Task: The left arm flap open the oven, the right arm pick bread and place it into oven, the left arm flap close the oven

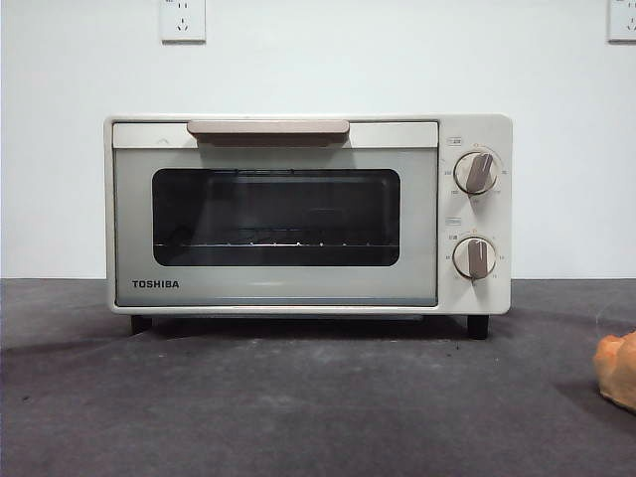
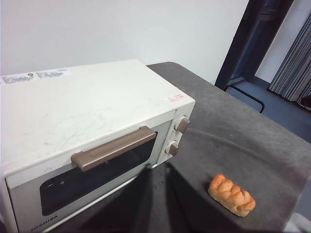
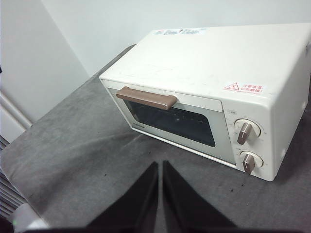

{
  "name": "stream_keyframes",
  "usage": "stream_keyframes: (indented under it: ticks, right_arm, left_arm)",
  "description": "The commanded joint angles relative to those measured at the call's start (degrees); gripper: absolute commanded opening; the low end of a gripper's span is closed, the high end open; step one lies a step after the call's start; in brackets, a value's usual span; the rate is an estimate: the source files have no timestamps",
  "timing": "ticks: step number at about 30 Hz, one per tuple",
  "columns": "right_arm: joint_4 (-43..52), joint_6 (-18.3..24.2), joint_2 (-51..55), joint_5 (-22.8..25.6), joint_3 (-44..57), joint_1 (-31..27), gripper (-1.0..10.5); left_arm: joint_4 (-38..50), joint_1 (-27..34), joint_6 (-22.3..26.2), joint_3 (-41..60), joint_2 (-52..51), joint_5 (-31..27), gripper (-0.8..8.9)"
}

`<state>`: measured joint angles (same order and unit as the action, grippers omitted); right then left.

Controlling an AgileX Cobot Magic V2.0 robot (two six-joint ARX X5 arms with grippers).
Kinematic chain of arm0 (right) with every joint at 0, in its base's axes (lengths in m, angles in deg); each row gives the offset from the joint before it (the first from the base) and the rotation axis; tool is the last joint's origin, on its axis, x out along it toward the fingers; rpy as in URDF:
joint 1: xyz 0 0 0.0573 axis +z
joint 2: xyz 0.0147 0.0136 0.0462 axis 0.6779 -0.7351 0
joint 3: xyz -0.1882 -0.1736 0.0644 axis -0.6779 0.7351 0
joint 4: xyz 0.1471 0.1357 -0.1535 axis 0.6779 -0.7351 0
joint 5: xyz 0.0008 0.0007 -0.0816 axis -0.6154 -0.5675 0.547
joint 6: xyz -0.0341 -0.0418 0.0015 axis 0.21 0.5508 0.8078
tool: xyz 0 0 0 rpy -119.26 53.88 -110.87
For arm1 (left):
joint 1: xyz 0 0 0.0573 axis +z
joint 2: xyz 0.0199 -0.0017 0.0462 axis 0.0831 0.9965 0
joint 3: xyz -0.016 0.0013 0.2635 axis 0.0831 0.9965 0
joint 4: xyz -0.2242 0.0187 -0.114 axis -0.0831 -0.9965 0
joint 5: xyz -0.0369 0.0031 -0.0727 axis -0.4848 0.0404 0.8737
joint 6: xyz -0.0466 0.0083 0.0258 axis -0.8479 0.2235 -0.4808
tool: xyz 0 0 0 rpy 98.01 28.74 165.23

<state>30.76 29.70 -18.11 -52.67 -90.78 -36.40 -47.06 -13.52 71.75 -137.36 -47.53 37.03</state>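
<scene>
The cream-white oven [image 1: 278, 288] stands at the middle of the dark grey table with its glass door shut and its beige handle [image 1: 268, 128] at the top. The bread [image 1: 619, 370], a lumpy golden bun, lies on the table at the right edge, in front of the oven's knob side; it shows as bread [image 2: 232, 194] in the left wrist view. My left gripper [image 2: 158, 167] hovers above and in front of the oven [image 2: 87, 111], well back from the handle [image 2: 114, 148], jaws a little apart and empty. My right gripper [image 3: 160, 164] hangs shut and empty, back from the oven [image 3: 218, 53].
Two beige knobs [image 1: 476, 214] sit on the oven's right side. A white wall with sockets [image 1: 183, 20] stands close behind. The table's edge [image 2: 272, 121] drops off to the floor beyond the bread. Neither arm shows in the front view.
</scene>
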Motion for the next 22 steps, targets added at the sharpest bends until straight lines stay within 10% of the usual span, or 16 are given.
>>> stream_keyframes:
  ticks: [1,9,22]
  right_arm:
    - [0.4,0.8,-0.2,0.0,-1.1,0.1,0.9]
    - [0.4,0.6,-0.2,0.0,-1.1,0.1,4.9]
    - [-1.0,-0.9,-0.9,2.8,-1.1,0.1,5.1]
  left_arm:
    - [0.6,-0.2,0.9,-1.2,0.8,0.1,2.16]
    - [0.6,-0.2,0.0,-1.2,2.1,0.1,4.92]
    - [0.6,-0.2,-0.2,-1.2,2.4,0.1,5.32]
